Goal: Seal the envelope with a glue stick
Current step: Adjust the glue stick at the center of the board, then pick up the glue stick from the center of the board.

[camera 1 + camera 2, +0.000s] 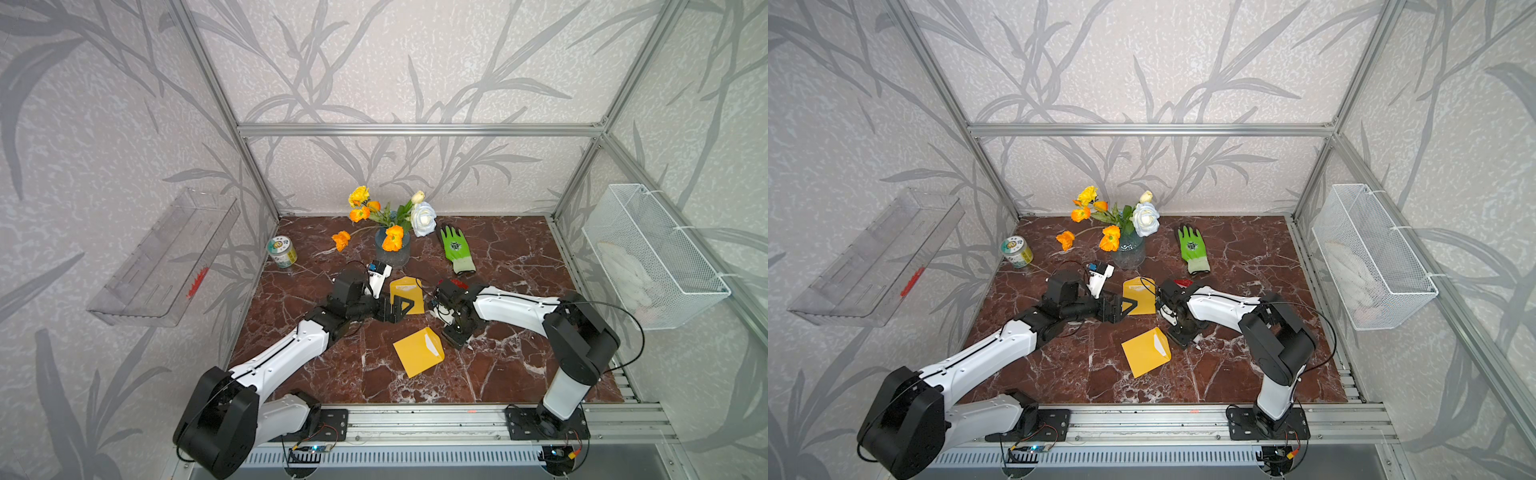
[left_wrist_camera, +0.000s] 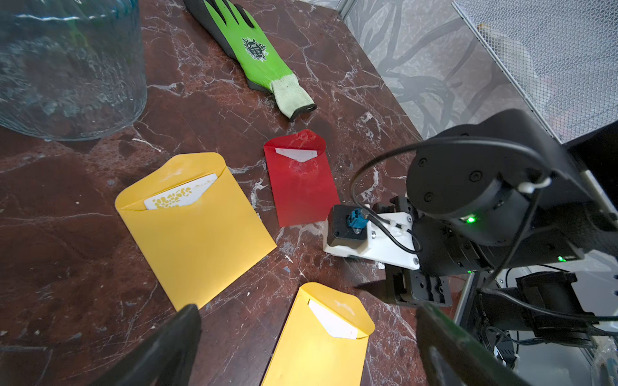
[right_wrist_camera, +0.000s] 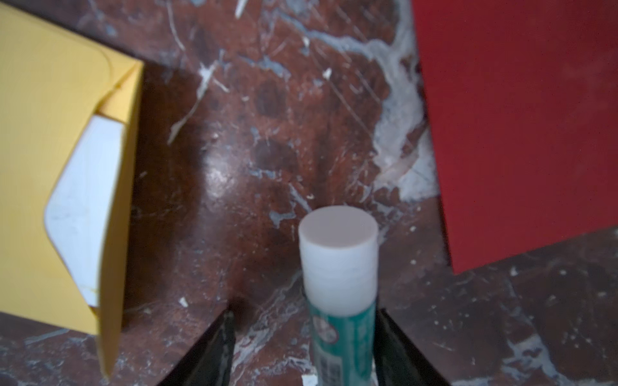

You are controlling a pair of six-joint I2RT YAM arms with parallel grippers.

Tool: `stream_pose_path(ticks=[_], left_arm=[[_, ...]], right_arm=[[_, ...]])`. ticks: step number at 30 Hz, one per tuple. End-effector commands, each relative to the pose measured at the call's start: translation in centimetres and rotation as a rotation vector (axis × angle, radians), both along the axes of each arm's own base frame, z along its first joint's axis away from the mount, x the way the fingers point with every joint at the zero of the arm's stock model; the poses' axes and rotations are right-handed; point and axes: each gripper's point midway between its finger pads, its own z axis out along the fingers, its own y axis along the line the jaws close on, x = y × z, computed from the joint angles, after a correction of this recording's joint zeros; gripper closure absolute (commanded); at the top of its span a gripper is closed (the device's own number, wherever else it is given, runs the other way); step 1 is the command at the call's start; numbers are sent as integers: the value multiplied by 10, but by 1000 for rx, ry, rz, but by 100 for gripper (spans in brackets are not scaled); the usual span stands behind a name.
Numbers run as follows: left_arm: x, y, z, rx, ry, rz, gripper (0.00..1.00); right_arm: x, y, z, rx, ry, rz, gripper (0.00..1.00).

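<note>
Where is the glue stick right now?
In the right wrist view, the glue stick sits between the open fingers of the right hand, over the table, with a yellow envelope on one side and the red envelope on the other.

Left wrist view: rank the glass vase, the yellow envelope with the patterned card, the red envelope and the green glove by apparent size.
1-2. glass vase, yellow envelope with the patterned card: alike; vase cropped by the frame.
3-4. green glove, red envelope: clearly smaller, too close to rank.
</note>
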Motion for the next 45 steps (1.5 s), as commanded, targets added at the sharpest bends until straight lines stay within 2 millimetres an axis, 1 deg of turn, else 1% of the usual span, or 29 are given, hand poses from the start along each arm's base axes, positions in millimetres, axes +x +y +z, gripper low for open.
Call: stream_pose_path(ticks=[1, 3, 5, 8, 11, 14, 16, 19, 21, 25, 29, 32, 34, 36, 39, 41, 43, 45], left_arm=[[-1, 1, -2, 16, -10, -2, 0], [-1, 1, -3, 18, -8, -2, 0], [0, 2, -4, 22, -11, 4, 0], [1, 3, -5, 31, -14, 11, 0], [3, 6, -7, 42, -11, 29, 0], [5, 10, -9, 54, -14, 56, 0], [6, 14, -9, 61, -19, 78, 0], [7, 18, -8, 62, -29, 104, 0], [9, 22, -7, 60, -39, 132, 0], [9, 27, -5, 49, -39, 171, 0], [6, 35, -6, 56, -42, 211, 0], [4, 40, -6, 50, -42, 244, 0], [2, 42, -4, 44, -48, 254, 0], [1, 45, -3, 44, -55, 268, 0], [-1, 45, 1, 27, -65, 270, 0], [-2, 45, 4, 21, -74, 268, 0], [-2, 45, 4, 23, -76, 271, 0], [-2, 47, 4, 28, -79, 277, 0]], right_arm=[[0, 2, 18, 45, -27, -36, 28], [2, 0, 23, 52, -30, -62, 27], [7, -2, 33, 89, -42, -121, 23], [19, -5, 50, 164, -67, -259, 17], [27, -18, 65, 190, -87, -462, 16], [27, -22, 80, 253, -94, -666, 17], [24, -22, 90, 333, -85, -842, 18], [15, -17, 96, 446, -14, -1098, 18], [12, -11, 98, 489, 31, -1192, 18], [1, -17, 92, 448, 62, -1409, 18], [-7, -14, 84, 414, 100, -1607, 19], [-14, -11, 66, 411, 162, -1786, 19], [-16, -9, 54, 453, 173, -1899, 19], [-15, -10, 53, 471, 152, -1959, 20], [-12, -17, 51, 464, 104, -2023, 20], [-10, -19, 46, 483, 85, -2074, 20], [-7, -17, 36, 517, 101, -2125, 21], [-6, -16, 33, 508, 105, -2144, 22]])
